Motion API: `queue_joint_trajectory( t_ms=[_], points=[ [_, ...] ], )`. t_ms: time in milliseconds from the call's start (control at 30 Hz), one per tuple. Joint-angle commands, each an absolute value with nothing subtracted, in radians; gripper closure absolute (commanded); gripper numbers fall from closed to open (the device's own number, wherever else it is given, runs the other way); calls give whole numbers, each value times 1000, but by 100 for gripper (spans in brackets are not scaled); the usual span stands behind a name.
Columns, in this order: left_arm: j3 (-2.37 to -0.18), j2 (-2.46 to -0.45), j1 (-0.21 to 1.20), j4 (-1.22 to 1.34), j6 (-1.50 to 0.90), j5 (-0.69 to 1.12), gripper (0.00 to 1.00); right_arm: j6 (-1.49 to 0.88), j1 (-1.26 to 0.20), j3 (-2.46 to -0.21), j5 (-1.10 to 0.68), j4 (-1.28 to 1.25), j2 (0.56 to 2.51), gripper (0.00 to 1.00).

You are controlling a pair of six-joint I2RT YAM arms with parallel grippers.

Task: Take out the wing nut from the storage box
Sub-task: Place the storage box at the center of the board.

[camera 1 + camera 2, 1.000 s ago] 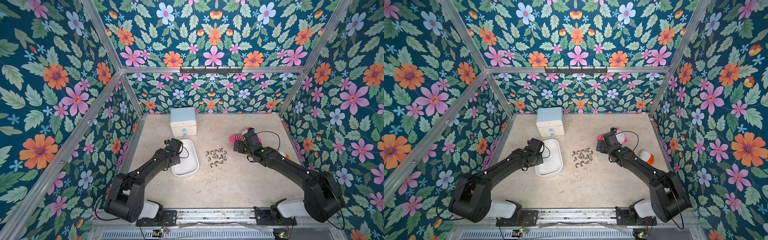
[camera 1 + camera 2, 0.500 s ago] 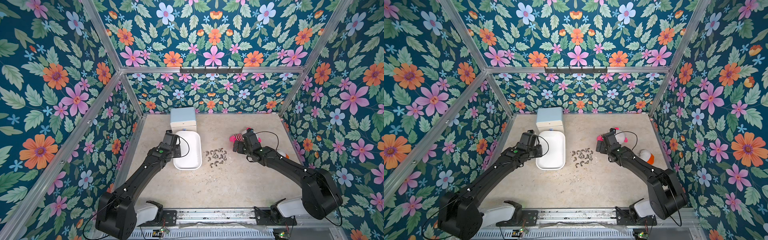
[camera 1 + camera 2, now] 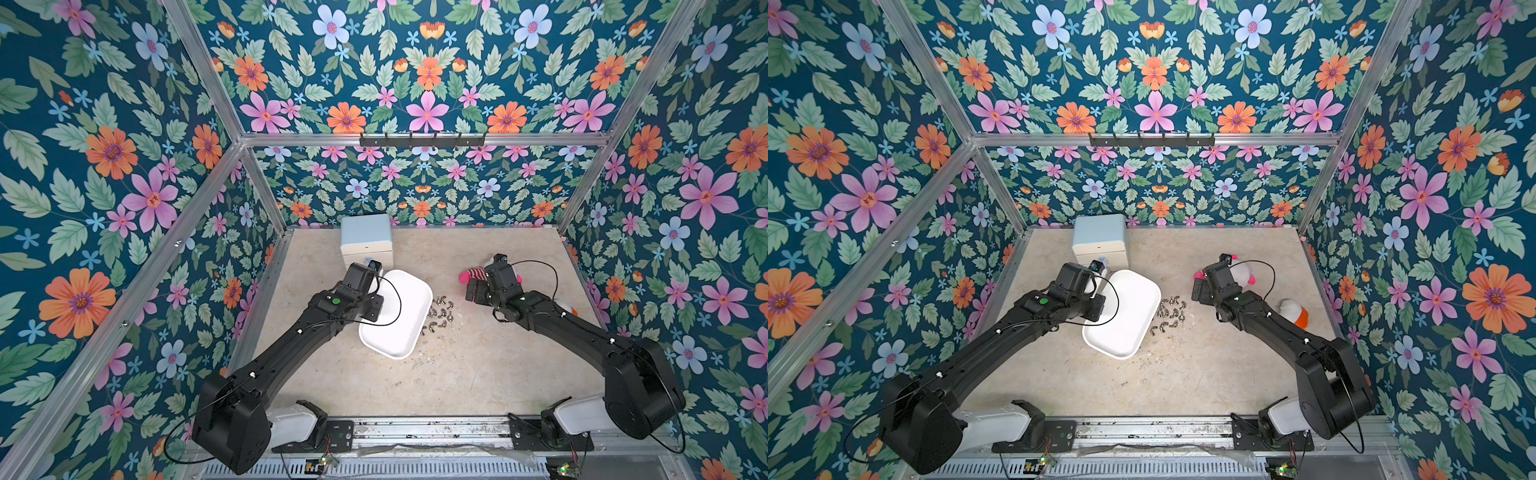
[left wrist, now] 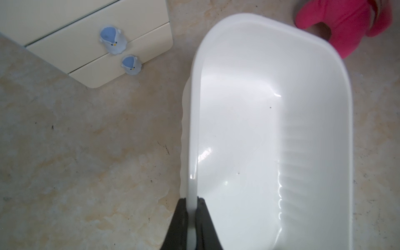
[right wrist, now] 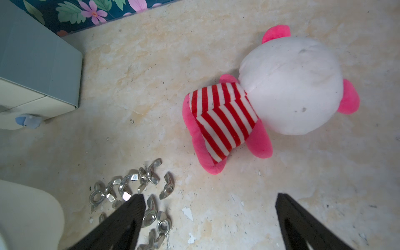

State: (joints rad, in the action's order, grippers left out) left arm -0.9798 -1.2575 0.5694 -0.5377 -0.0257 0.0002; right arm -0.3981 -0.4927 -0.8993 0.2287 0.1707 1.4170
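While the left hand (image 4: 192, 200) pinches the storage box (image 4: 238, 129) rim, the right hand (image 5: 210, 195) (spread) hovers by the plush toy.

The drawer unit (image 3: 365, 237) stands at the back of the counter (image 3: 457, 382), a little left of centre. The storage box (image 3: 407, 307) is just nearer, with wing nuts (image 3: 440, 313) just beside its right side and the plush toy (image 3: 469, 275) farther right.

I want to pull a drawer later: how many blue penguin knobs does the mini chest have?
2. The upper knob and the lower knob sit on neighbouring drawer fronts of the mini chest; no others show.
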Motion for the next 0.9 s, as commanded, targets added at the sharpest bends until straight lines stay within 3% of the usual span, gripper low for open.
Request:
queue_joint_trajectory(
  t_ms=[0, 267, 567, 867],
  points=[
    [-954, -1234, 615, -511, 155, 36, 100, -392, -492, -915, 265, 182, 1400, 1],
    [-968, -1235, 617, -526, 330, 32, 100, -396, -492, -912, 261, 179, 1399, 1],
    [-916, -1129, 620, -536, 691, 182, 100, -395, -490, -902, 261, 169, 1397, 1],
    [-961, -1208, 620, -643, 774, 211, 100, -397, -488, -904, 252, 161, 1399, 1]
  ],
)
